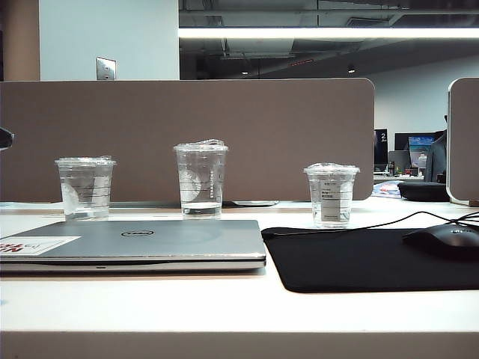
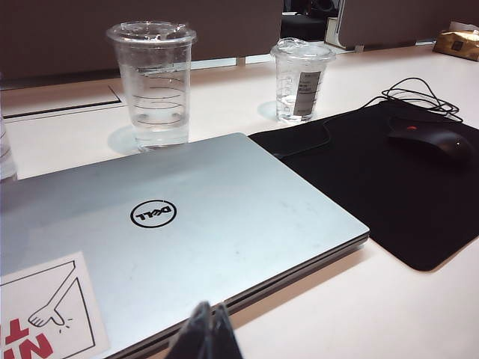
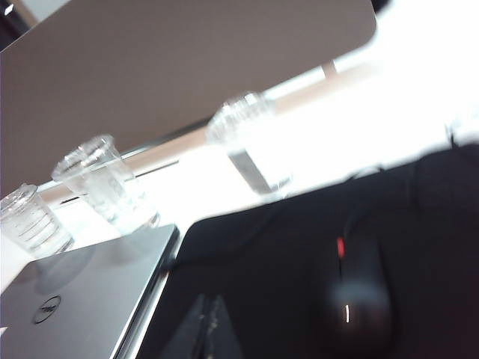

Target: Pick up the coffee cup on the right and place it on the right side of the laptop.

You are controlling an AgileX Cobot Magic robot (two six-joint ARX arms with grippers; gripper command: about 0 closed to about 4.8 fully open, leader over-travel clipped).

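Coffee cup (image 1: pixel 331 194) stands upright on the table behind the black mouse mat (image 1: pixel 359 258), to the right of the closed laptop (image 1: pixel 142 243) and apart from it. Right gripper (image 3: pixel 209 329), fingers pressed together and empty, hangs over the mat near the mouse (image 3: pixel 358 295), well short of the cup. Left gripper (image 2: pixel 208 333), also closed, hovers at the laptop's front edge, far from the cup
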